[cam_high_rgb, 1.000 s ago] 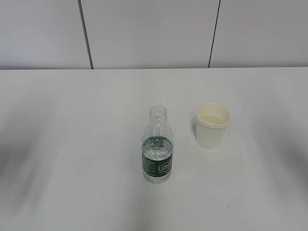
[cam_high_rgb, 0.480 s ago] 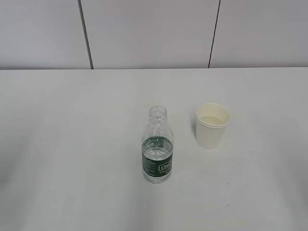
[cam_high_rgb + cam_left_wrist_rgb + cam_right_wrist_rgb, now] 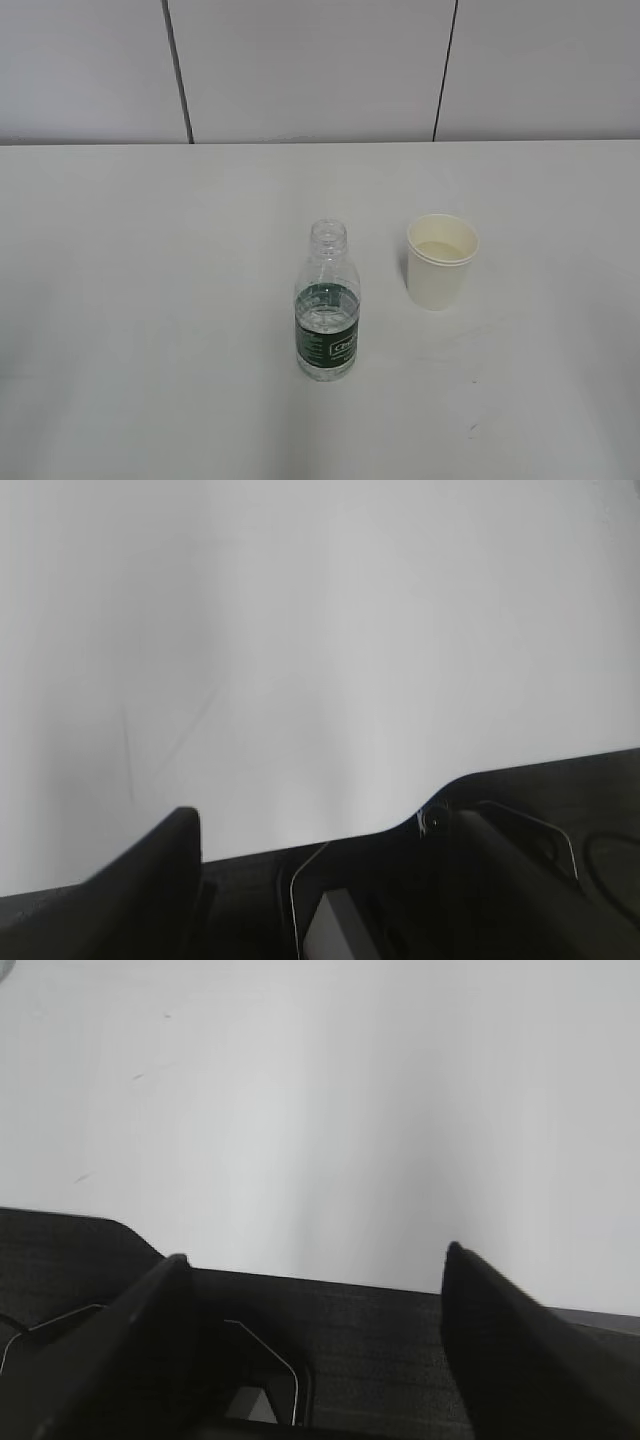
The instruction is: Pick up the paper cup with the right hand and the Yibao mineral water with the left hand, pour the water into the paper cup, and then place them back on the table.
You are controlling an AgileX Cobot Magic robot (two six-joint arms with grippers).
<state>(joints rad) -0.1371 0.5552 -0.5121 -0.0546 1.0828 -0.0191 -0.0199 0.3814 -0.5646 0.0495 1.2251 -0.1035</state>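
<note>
The Yibao mineral water bottle (image 3: 327,320) stands upright and uncapped at the middle of the white table (image 3: 150,250). Clear water (image 3: 326,318) fills it to about label height. The paper cup (image 3: 441,262) stands upright to its right and a little farther back, apart from it. Neither arm shows in the exterior view. In the left wrist view my left gripper (image 3: 325,825) is open and empty over the table's near edge. In the right wrist view my right gripper (image 3: 315,1260) is open and empty, fingers wide apart. Neither wrist view shows more than an edge of the bottle or the cup.
A grey panelled wall (image 3: 320,70) rises behind the table. In both wrist views a dark surface (image 3: 380,1340) lies below the white table's edge, under the fingers.
The soft shadows on the table's left and right sides have faded. The bottle and the cup have not moved.
</note>
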